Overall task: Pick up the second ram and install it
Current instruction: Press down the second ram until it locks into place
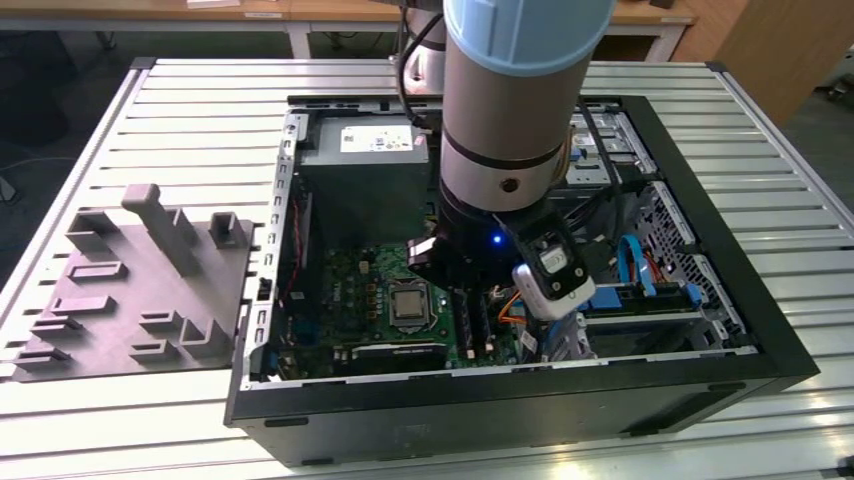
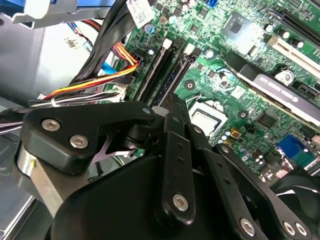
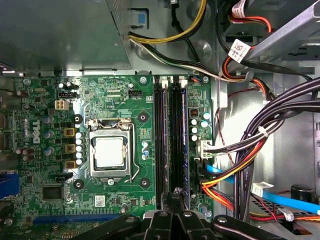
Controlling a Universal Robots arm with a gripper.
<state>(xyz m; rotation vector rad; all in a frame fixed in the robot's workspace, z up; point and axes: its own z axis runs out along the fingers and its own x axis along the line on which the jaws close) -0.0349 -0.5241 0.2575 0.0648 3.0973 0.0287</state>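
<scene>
In the exterior view, you see the arm (image 1: 514, 120) reaching into the open PC case (image 1: 534, 400) on the table (image 1: 160, 420), with the end effector (image 1: 461, 290) low over the motherboard (image 1: 380, 300); a grey fixture (image 1: 134, 290) lies on the exterior view's left.

In the second wrist view, the end effector (image 2: 172, 102) has its fingers pressed together, the tips over the RAM slots (image 2: 165, 70).

In the first wrist view, the end effector (image 3: 176, 192) meets one end of the slots, where two RAM sticks (image 3: 170, 140) appear seated beside the CPU socket (image 3: 110, 152). You cannot tell whether it pinches one.
</scene>
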